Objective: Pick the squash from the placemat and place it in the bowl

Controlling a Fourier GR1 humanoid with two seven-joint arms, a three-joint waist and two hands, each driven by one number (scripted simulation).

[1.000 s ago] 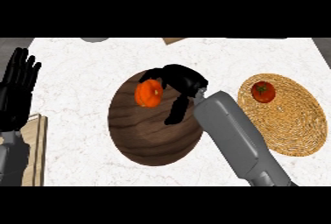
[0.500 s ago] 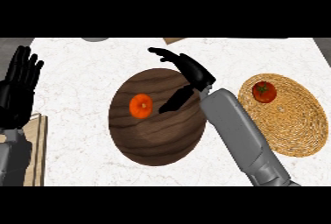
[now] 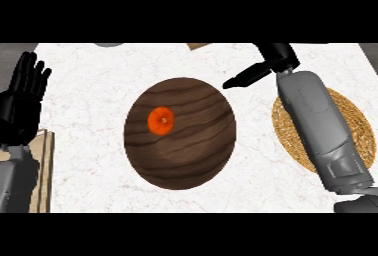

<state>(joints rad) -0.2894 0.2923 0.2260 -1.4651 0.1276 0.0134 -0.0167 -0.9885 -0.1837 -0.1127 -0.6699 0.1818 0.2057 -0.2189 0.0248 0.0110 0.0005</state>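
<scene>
Counter (image 3: pixel 96 165): white marble-look top with faint grey veining, filling nearly the whole view; no writing, brand or label can be read anywhere on it.
Bowl (image 3: pixel 188 160): dark brown wood with a wavy grain, set at the middle of the counter, the largest thing on it.
Placemat (image 3: pixel 360 125): woven straw-coloured round mat, right of the bowl and apart from it, mostly covered by the right forearm.
Right hand (image 3: pixel 275 56): beyond the bowl's upper right rim, near the counter's far edge; the thumb juts out toward the bowl, the fingers hold nothing, and whether they are curled or straight I cannot tell.
Left hand (image 3: pixel 22 102): well left of the bowl at the counter's edge, fingers straight and upright, resting, released.
Wooden board (image 3: pixel 43 170): pale strip left of the bowl, under the left forearm.
Squash (image 3: pixel 161 121): small, orange, lying inside the bowl, left of its centre, untouched by either hand.
</scene>
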